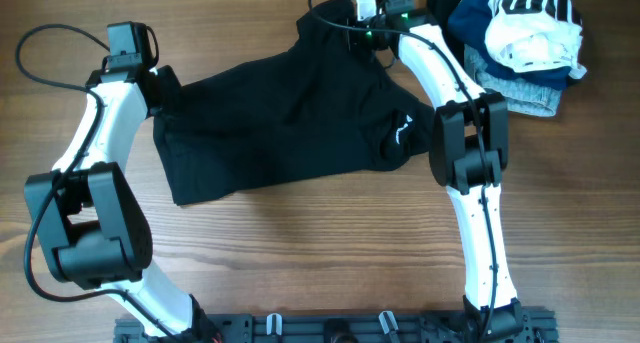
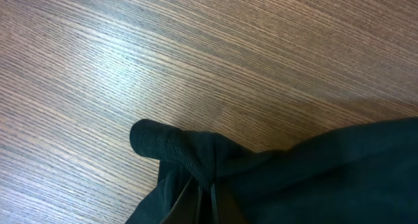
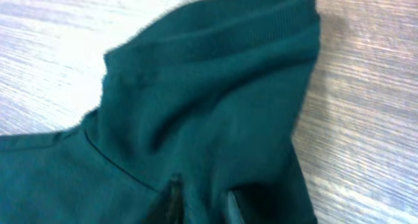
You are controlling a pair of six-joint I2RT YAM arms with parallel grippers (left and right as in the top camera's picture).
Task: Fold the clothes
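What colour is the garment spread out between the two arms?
The garment is dark green, with a small white mark; the colour is clearest in the right wrist view.

We see a wooden table (image 1: 300, 263) whose brown grain runs in fine lines across the top. Lying on it, from left of centre to centre, is a dark green garment (image 1: 290, 123), mostly spread flat, with a small white mark near its right edge. In the far right corner we note a pile of clothes (image 1: 520, 43) in navy, white, grey and black-and-white stripes.
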